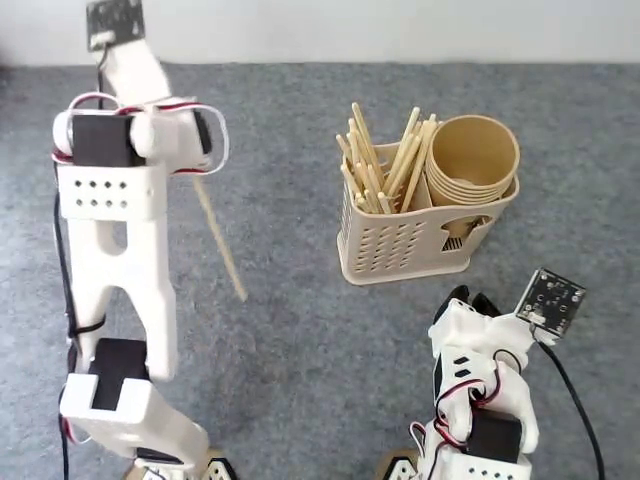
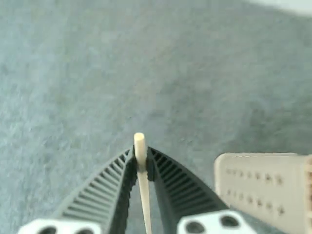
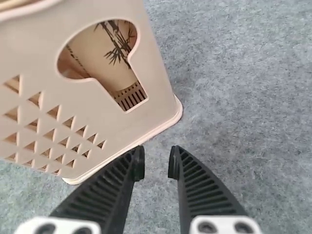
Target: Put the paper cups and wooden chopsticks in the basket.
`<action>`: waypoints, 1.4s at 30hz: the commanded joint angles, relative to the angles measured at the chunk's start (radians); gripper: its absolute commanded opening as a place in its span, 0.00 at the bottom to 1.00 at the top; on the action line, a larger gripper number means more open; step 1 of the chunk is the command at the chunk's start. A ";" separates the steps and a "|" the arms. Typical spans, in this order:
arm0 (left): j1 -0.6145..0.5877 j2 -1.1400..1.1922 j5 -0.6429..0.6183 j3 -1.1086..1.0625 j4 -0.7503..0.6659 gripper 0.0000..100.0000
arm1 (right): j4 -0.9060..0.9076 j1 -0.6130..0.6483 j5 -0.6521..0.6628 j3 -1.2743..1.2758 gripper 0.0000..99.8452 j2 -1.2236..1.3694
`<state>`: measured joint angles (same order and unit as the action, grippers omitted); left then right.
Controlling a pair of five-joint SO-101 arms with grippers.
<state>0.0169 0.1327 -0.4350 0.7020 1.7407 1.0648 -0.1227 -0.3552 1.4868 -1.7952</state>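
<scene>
A single wooden chopstick (image 1: pixel 222 240) hangs slanted above the grey carpet, left of the basket (image 1: pixel 400 250). My left gripper (image 2: pixel 140 158) is shut on the chopstick (image 2: pixel 139 146) near its upper end. The beige perforated basket holds several chopsticks (image 1: pixel 380 160) in its left compartment and a stack of paper cups (image 1: pixel 475 155) in its right one. My right gripper (image 3: pixel 156 163) is low by the basket's (image 3: pixel 73 107) near right corner, narrowly open with nothing between its fingers. A cup (image 3: pixel 105 53) shows through the basket's handle hole.
The grey carpet (image 1: pixel 300 380) runs between the two arms and in front of the basket. A pale wall edge lies along the far side. The basket's corner (image 2: pixel 263 190) shows in the left wrist view.
</scene>
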 commanded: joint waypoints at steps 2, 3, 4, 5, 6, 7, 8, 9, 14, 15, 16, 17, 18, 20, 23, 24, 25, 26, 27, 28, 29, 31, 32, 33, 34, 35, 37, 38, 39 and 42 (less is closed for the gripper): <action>0.071 -0.020 -0.046 0.246 0.011 0.01 | -0.005 0.007 -0.003 -0.005 0.10 -0.013; 0.080 -0.020 -0.077 0.298 0.009 0.01 | -0.005 0.007 -0.003 -0.005 0.10 -0.013; 0.089 -0.018 -0.101 0.351 0.003 0.01 | -0.005 0.007 -0.003 -0.005 0.10 -0.013; 0.095 -0.015 -0.121 0.401 -0.008 0.01 | -0.005 0.007 -0.003 -0.003 0.10 -0.013; 0.101 -0.014 -0.132 0.449 -0.023 0.01 | -0.005 0.007 -0.003 -0.003 0.10 -0.013; 0.101 -0.012 -0.138 0.489 -0.041 0.01 | -0.005 0.007 -0.003 -0.003 0.10 -0.013; 0.101 -0.011 -0.140 0.526 -0.063 0.01 | -0.005 0.007 -0.003 -0.003 0.10 -0.013; 0.101 -0.011 -0.143 0.556 -0.089 0.01 | -0.005 0.007 -0.003 -0.003 0.10 -0.013; 0.129 -0.011 -0.163 0.607 -0.207 0.01 | -0.005 0.007 -0.003 -0.003 0.10 -0.013; 0.146 -0.011 -0.163 0.607 -0.222 0.01 | -0.005 0.007 -0.003 -0.003 0.10 -0.013; 0.161 -0.011 -0.163 0.607 -0.233 0.01 | -0.005 0.007 -0.003 -0.003 0.10 -0.013; 0.184 -0.011 -0.163 0.607 -0.242 0.01 | -0.005 0.007 -0.003 -0.003 0.10 -0.013; 0.212 -0.011 -0.163 0.607 -0.250 0.01 | -0.005 0.007 -0.003 -0.003 0.10 -0.013; 0.262 -0.017 -0.161 0.610 -0.259 0.01 | -0.004 0.007 -0.003 -0.003 0.10 -0.013; 0.330 -0.014 -0.160 0.610 -0.265 0.01 | -0.004 0.007 -0.003 -0.003 0.10 -0.013; 0.347 -0.009 -0.158 0.607 -0.261 0.01 | -0.004 0.007 -0.003 -0.003 0.10 -0.013; 0.359 -0.006 -0.158 0.601 -0.256 0.01 | -0.004 0.007 -0.003 -0.003 0.10 -0.013; 0.370 0.002 -0.158 0.581 -0.255 0.01 | -0.004 0.007 -0.003 -0.003 0.10 -0.013; 0.377 0.011 -0.158 0.561 -0.252 0.01 | -0.004 0.007 -0.003 -0.003 0.10 -0.013; 0.382 0.021 -0.157 0.538 -0.250 0.01 | -0.004 0.007 -0.003 -0.003 0.10 -0.013; 0.382 0.034 -0.157 0.516 -0.250 0.01 | -0.005 0.007 -0.003 -0.003 0.10 -0.013; 0.382 0.058 -0.155 0.464 -0.252 0.01 | -0.005 0.007 -0.003 -0.003 0.10 -0.013; 0.382 0.074 -0.153 0.441 -0.252 0.01 | -0.005 0.007 -0.003 -0.003 0.10 -0.013; 0.384 0.087 -0.152 0.418 -0.252 0.01 | -0.005 0.007 -0.003 -0.003 0.10 -0.013; 0.384 0.103 -0.150 0.397 -0.252 0.01 | -0.005 0.007 -0.003 -0.003 0.10 -0.013; 0.387 0.118 -0.140 0.374 -0.252 0.01 | -0.005 0.007 -0.003 -0.003 0.10 -0.013; 0.411 0.153 -0.097 0.326 -0.250 0.02 | -0.005 0.007 -0.003 -0.003 0.10 -0.013; 0.425 0.172 -0.080 0.302 -0.250 0.02 | -0.005 0.008 -0.003 -0.003 0.10 -0.013; 0.437 0.189 -0.072 0.277 -0.250 0.04 | -0.005 0.008 -0.003 -0.003 0.10 -0.013; 0.479 0.226 -0.074 0.200 -0.244 0.12 | -0.005 0.008 -0.003 -0.003 0.10 -0.013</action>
<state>0.4588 0.3567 -0.5240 0.9429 1.5029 1.0648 -0.1212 -0.3552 1.4868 -1.7952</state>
